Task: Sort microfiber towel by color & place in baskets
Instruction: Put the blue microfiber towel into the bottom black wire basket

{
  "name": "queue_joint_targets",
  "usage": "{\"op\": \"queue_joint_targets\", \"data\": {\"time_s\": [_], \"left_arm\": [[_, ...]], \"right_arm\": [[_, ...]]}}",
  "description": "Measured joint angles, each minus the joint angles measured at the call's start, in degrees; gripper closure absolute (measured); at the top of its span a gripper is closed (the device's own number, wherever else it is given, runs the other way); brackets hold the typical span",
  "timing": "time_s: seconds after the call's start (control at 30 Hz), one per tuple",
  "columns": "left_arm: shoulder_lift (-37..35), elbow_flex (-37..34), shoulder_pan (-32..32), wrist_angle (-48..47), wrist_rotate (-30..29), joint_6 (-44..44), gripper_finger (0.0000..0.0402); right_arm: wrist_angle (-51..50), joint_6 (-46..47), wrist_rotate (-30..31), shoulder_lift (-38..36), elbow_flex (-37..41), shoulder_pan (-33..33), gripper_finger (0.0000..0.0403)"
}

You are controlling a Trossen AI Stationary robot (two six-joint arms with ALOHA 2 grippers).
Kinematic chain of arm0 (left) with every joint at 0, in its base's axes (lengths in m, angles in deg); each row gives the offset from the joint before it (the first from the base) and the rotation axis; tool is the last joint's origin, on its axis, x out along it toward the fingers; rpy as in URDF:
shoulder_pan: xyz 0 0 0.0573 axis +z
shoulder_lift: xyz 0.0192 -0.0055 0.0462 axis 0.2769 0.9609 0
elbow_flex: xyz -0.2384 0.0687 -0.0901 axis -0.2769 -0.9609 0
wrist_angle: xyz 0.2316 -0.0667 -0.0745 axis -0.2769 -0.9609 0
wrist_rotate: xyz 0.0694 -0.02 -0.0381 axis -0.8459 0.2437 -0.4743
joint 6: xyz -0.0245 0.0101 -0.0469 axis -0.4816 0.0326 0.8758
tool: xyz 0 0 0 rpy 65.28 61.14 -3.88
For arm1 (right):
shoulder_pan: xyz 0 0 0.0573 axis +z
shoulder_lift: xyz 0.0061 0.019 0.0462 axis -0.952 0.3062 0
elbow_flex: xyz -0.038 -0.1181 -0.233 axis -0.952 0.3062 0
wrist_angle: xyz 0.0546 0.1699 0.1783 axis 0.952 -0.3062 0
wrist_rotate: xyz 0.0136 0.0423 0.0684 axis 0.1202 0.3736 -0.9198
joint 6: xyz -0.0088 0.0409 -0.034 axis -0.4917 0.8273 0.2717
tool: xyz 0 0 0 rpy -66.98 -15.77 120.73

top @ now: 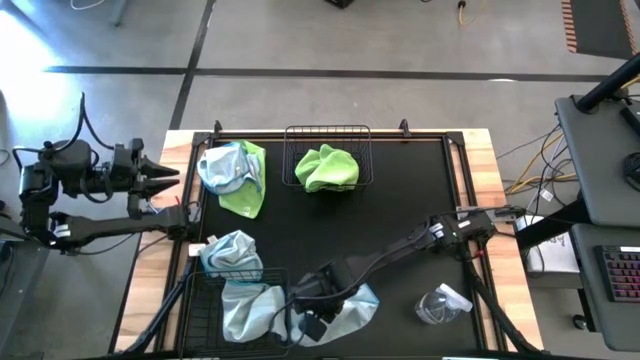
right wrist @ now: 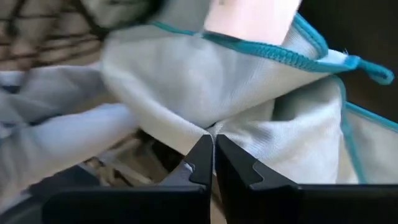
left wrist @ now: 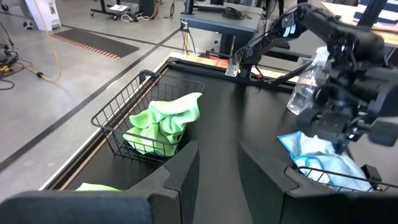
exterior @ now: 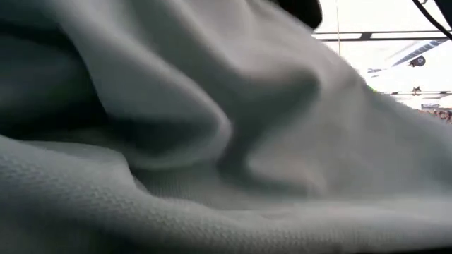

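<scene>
Cloth soft, limp, light. My right gripper [right wrist: 213, 155] fingers pressed together, pinching pale blue towel [right wrist: 249, 93] fold near basket [top: 205, 310]. Left gripper [top: 160, 178] fingers spread, idle at worktop edge.

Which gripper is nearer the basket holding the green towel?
Left. The left gripper waits off the table's left edge, level with the basket; the right gripper is down at the near edge on a light blue towel.

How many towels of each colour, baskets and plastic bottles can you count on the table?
Lime green towels: 2
Pale blue towels: 4
Wire baskets: 2
Clear plastic bottle: 1
Total: 9
</scene>
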Motion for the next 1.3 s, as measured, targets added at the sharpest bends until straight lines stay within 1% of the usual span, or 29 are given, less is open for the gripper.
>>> {"op": "queue_joint_targets", "data": {"time_s": [0.1, 0.23, 0.43, 0.53, 0.73, 0.87, 1.07, 1.3], "left_arm": [[-0.1, 0.0, 0.0, 0.0, 0.0, -0.2, 0.0306], [-0.1, 0.0, 0.0, 0.0, 0.0, -0.3, 0.0306], [-0.2, 0.0, 0.0, 0.0, 0.0, -0.3, 0.0306], [-0.2, 0.0, 0.0, 0.0, 0.0, -0.3, 0.0306], [-0.2, 0.0, 0.0, 0.0, 0.0, 0.1, 0.0306], [-0.2, 0.0, 0.0, 0.0, 0.0, 0.8, 0.0306], [-0.2, 0.0, 0.0, 0.0, 0.0, 1.2, 0.0306], [-0.2, 0.0, 0.0, 0.0, 0.0, 1.8, 0.0306]], "right_arm": [[3.5, 0.0, 1.2, -1.4, 0.0, 0.0, 0.0394], [8.9, -0.8, 5.1, -3.8, 0.0, 0.0, 0.0394], [17.2, -4.7, 11.0, -6.5, 0.0, 0.0, 0.0394], [23.7, -7.3, 13.1, -7.4, 0.0, 0.0, 0.0394], [41.2, -16.9, 13.6, -7.8, 0.0, 0.0, 0.0394], [51.6, -21.1, 13.6, -7.8, 0.0, 0.0, 0.0394], [61.5, -24.7, 13.8, -7.8, 0.0, 0.0, 0.0394], [68.2, -29.9, 18.5, -7.8, 0.0, 0.0, 0.0394]]}}
